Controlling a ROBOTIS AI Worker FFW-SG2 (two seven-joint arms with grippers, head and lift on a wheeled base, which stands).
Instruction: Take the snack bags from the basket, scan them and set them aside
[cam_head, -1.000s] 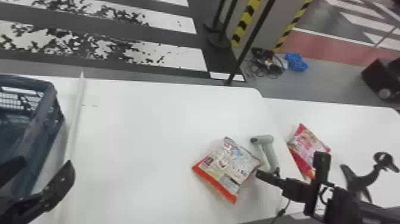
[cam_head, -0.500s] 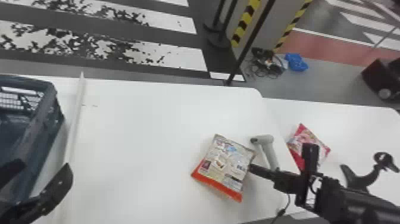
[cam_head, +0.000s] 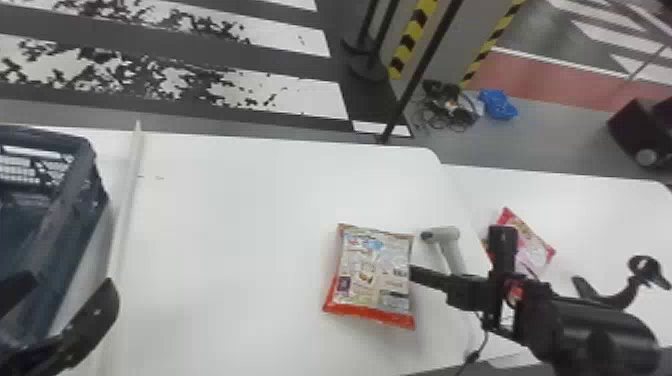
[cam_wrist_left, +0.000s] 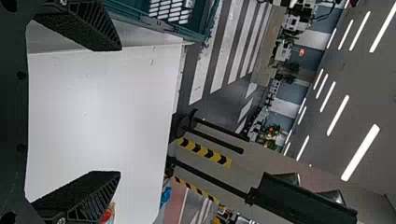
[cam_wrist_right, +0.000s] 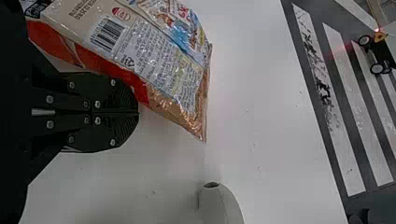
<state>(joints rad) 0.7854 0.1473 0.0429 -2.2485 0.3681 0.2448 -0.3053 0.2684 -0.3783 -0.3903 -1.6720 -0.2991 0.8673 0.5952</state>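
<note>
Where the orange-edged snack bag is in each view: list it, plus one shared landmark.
Head view: the snack bag lies right of centre in the lower half, beside the handheld scanner.
Left wrist view: probably the orange-red bit, partly hidden by one of the left gripper's jaws.
Right wrist view: the bag, barcode showing, right beside the closed jaws of the right gripper.
Shared landmark: the white table.

Snack bag (cam_head: 372, 275); scanner (cam_head: 450, 245) just beside
</note>
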